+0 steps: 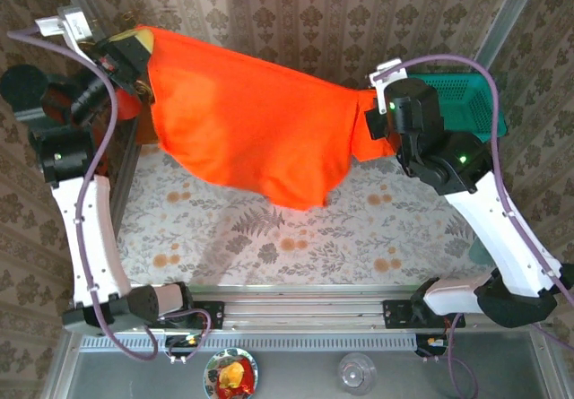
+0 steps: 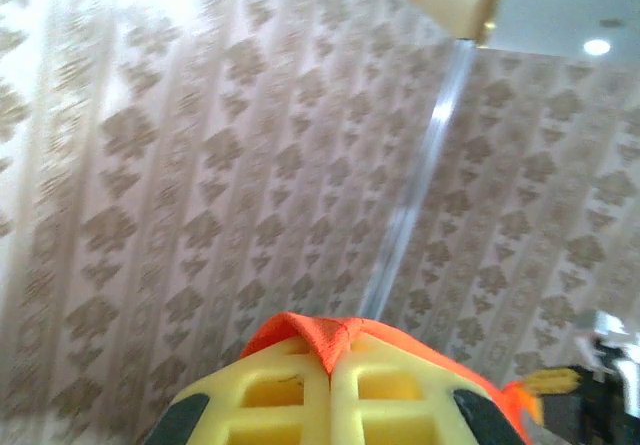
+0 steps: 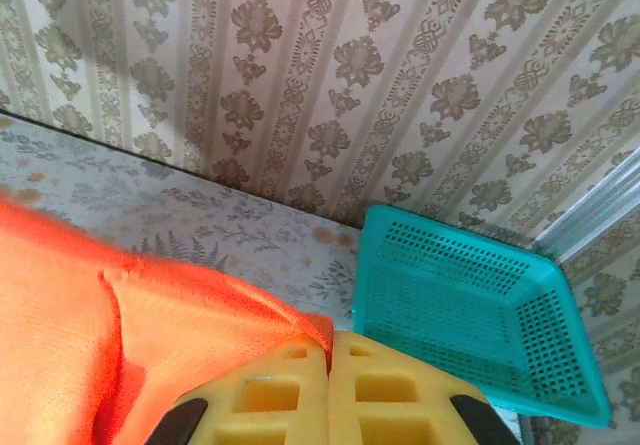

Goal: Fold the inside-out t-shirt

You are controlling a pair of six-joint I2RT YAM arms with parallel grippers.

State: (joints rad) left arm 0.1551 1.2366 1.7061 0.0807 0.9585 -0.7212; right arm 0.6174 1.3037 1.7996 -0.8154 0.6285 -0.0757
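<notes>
Just in front of the arm bases sits a small dish (image 1: 231, 374) holding something red and yellow, with a clear glass (image 1: 357, 372) beside it. Over the table (image 1: 377, 229), the left gripper (image 2: 330, 357) and right gripper (image 3: 328, 353) are each pinched tight on an edge of the inside-out t-shirt (image 1: 251, 125). It hangs stretched between them, I'd guess to open it out before laying it flat. Just beyond the right gripper lies the teal basket (image 3: 470, 305), with nothing in it that I can see.
</notes>
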